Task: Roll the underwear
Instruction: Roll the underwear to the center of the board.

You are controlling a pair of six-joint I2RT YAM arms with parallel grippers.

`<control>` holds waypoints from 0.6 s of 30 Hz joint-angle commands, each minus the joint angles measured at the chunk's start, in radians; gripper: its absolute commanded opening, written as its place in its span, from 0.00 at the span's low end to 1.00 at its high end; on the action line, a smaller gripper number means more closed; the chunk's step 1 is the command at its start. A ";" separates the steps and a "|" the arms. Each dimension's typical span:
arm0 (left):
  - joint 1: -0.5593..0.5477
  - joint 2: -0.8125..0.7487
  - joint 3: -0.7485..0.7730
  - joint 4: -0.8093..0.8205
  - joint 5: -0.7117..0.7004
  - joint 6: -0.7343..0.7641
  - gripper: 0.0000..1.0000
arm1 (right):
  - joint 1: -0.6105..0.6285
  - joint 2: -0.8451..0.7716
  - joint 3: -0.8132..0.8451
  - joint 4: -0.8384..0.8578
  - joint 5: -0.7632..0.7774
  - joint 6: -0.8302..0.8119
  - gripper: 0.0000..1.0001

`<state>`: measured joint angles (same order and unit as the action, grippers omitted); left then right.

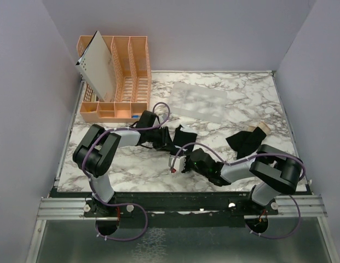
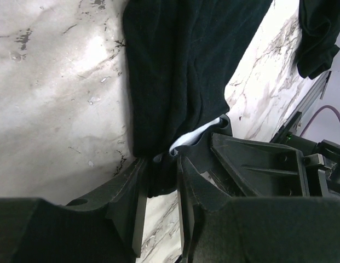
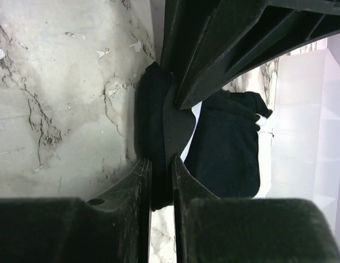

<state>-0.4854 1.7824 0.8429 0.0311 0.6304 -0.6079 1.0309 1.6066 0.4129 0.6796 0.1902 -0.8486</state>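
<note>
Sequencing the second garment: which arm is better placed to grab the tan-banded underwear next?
Right, probably. Only the right gripper pinches the middle underwear, but the tan-banded underwear lies to its right, farther from the left gripper.

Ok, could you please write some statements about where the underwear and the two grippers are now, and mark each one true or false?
1. Only the right gripper pinches the middle underwear. True.
2. The second underwear lies inside the orange rack. False: it lies on the table, at the right side.
3. A pale perforated panel leans in the rack. True.
4. The left gripper is open over bare table. False: it is opening around black fabric.
</note>
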 commanded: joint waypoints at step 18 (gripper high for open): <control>0.118 -0.330 -0.288 -0.093 -0.148 -0.102 0.70 | 0.000 0.033 0.066 -0.014 -0.321 0.431 0.00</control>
<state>-0.3698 1.5066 0.6258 -0.0151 0.5549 -0.6811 1.0283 1.6104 0.5224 0.5793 -0.0498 -0.5537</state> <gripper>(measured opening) 0.693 0.186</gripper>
